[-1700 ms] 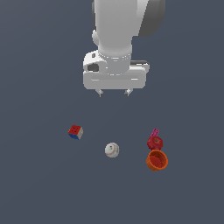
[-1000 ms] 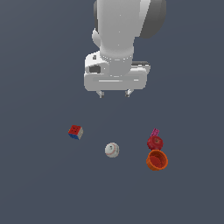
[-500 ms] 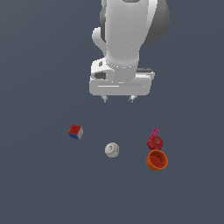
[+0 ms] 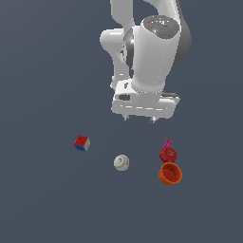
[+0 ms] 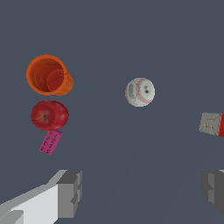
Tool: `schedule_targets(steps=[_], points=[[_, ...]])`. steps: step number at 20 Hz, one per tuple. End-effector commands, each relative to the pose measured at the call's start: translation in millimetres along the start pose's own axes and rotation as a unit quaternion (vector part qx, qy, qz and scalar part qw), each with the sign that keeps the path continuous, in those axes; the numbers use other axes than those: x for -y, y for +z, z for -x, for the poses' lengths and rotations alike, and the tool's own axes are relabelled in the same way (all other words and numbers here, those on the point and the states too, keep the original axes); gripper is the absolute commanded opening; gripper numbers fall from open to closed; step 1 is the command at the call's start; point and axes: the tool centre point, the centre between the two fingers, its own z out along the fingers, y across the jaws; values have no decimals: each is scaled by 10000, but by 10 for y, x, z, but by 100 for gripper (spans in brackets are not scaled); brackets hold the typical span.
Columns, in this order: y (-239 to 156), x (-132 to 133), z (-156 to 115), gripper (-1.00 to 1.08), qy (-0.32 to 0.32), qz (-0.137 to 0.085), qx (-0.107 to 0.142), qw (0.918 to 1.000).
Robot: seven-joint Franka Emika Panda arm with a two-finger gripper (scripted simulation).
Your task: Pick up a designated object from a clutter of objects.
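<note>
Nearest the wrist camera, the end effector shows its two grey fingertips set wide apart, with bare desk between them and nothing held. In the exterior view the end effector hangs well above the desk, clear of every object, its short tips pointing down.

Just beyond the fingertips in the wrist view lies the pink block, flat and slightly tilted, with open desk on the side facing the end effector. Its far end sits just beside the red fruit; whether the two touch cannot be told. Past the fruit stands the orange cup, mouth toward the camera, close against the fruit. These three form a tight line, so the block has free room on three sides and is crowded only at the fruit end.

In the exterior view the pink block peeks out behind the red fruit, with the orange cup in front, all toward the exterior view's right.

The white baseball rests alone, well apart from that group, wide bare desk all round it; the exterior view places the baseball between the group and the cube. The cube is cut off by the wrist view's edge, well apart from the rest.
</note>
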Motion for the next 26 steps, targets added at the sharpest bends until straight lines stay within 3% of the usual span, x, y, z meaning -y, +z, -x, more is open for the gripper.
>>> schedule_targets(steps=[1,13,26], points=[[140,147,-22,100,184,7,-14,9998],[831,855,-13,100,1060,-14,-73,9943],[1559,1562,195,100,1945,-111,-81,9808]])
